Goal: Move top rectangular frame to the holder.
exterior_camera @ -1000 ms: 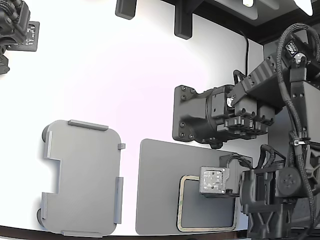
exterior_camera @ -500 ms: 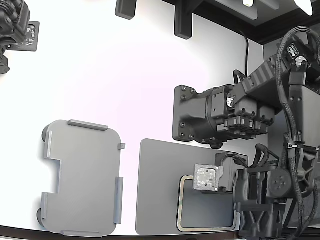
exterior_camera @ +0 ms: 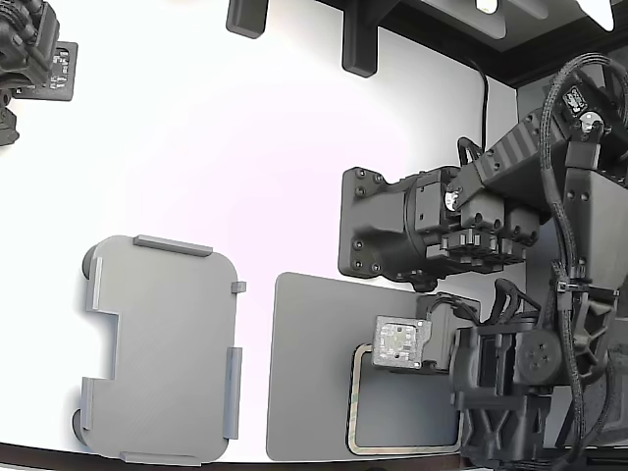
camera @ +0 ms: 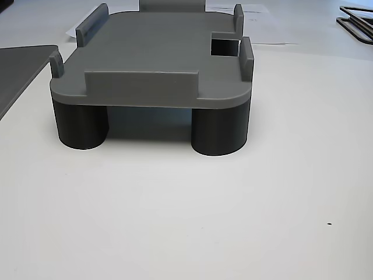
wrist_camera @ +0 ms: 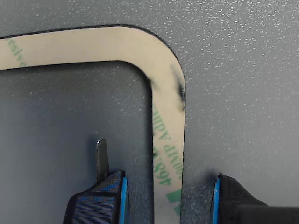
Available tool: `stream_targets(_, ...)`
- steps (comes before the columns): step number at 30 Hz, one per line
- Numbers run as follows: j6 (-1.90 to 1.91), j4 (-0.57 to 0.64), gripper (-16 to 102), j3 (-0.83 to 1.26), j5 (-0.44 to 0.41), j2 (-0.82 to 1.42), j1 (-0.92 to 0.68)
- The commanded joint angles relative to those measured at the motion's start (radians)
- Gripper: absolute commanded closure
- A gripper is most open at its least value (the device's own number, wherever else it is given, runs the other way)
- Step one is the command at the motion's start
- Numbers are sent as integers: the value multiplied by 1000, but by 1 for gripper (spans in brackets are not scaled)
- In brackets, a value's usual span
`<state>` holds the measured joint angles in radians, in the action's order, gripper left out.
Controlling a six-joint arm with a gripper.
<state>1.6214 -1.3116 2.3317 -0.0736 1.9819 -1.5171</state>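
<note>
The top rectangular frame [exterior_camera: 354, 404] is a thin tan outline lying on the dark grey mat [exterior_camera: 309, 353] at the exterior view's lower right. In the wrist view its rounded corner and green-printed side strip [wrist_camera: 164, 116] run between my two blue-edged fingers [wrist_camera: 100, 200]. My gripper [wrist_camera: 168, 200] is open, one finger on each side of the strip, close above the mat. In the exterior view my gripper [exterior_camera: 397, 345] sits over the frame's upper edge. The holder [exterior_camera: 157, 343], a light grey plate with edge tabs and a stepped notch, stands at the exterior view's left, apart from the mat. It also shows in the other view [camera: 151, 70], raised on round legs.
A second black arm body [exterior_camera: 392, 235] hangs just behind the mat. Black posts [exterior_camera: 358, 44] stand at the table's back and a black device [exterior_camera: 34, 49] at the back left. Thin black frames [camera: 356, 17] lie far behind the holder in the other view.
My gripper has moved a little toward the exterior view's left, from beside the frame's upper edge to over it. The frame, mat and holder have not moved.
</note>
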Motion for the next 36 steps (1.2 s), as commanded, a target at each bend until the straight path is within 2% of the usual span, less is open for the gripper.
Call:
stream_targets(1,-3,12,14,-11,-5,17,9)
stream_targets(14,-6,23,39,11,12,18,3)
stream_targets(16,-6,20,48,11,14,18,3)
stream_targets(20,-8,0,76,5,23,20,3)
stream_targets(24,-3,-46,96,-25,34,23,3)
stream_targets(32,31,-207,96,-212,17,12,44)
stream_targets(36,143,-245,96,-344,-67,-25,126)
